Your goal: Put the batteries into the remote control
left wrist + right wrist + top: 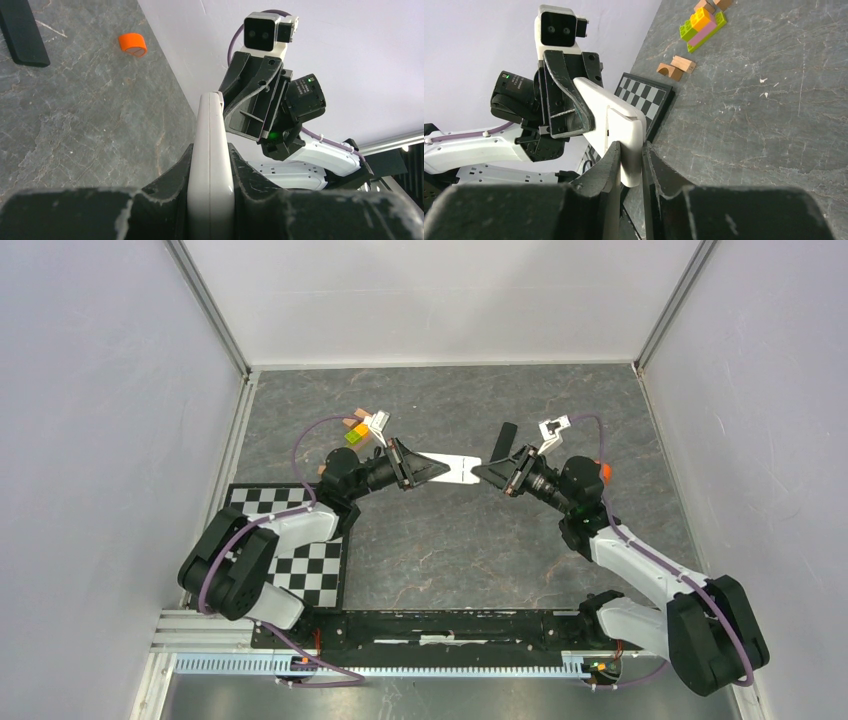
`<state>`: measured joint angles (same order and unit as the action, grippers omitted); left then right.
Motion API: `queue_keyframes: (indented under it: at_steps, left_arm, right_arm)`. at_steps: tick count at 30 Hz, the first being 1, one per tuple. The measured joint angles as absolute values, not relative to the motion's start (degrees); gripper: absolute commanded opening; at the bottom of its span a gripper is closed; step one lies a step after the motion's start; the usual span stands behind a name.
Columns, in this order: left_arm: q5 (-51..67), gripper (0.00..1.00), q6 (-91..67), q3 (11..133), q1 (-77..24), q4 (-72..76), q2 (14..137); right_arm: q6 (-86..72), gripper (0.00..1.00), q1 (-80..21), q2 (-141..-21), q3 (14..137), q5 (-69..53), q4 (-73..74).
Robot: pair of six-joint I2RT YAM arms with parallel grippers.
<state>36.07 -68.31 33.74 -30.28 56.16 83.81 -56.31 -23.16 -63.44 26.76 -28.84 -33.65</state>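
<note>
The white remote control hangs in the air over the middle of the table, held from both ends. My left gripper is shut on one end; in the left wrist view the remote stands edge-on between the jaws of that gripper. My right gripper is closed on the opposite end. The right wrist view shows the remote's plain white back with a slightly raised panel near that gripper, whose fingers press it on both sides. No batteries are in view.
A slim black bar lies behind the right gripper, with an orange round cap beside the right arm. Coloured and wooden blocks sit at the back left. A checkerboard lies under the left arm. Walls enclose the table.
</note>
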Motion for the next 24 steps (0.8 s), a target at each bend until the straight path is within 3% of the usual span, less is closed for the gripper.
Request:
queue_keyframes:
  at_steps: [5,13,21,24]
  left_arm:
    - [36.1,0.02,-68.27,33.74,-30.22,59.72,84.16]
    - [36.36,0.02,-68.34,33.74,-29.3,63.29,84.38]
    - [37.3,0.02,-68.31,33.74,-28.75,64.9,84.38]
    - [38.65,0.02,-68.31,33.74,-28.8,65.69,84.01]
  right_arm:
    - [-55.35,0.2,-23.09,-63.81,26.85,-29.58,-36.62]
    - [-47.77,0.21,-22.65,-65.93,30.22,-33.34,-37.8]
    - [-44.77,0.37,-23.16,-66.54,32.88,-33.12,-34.22]
    - [-44.75,0.38,-23.99,-65.73,32.25,-32.62,-34.98]
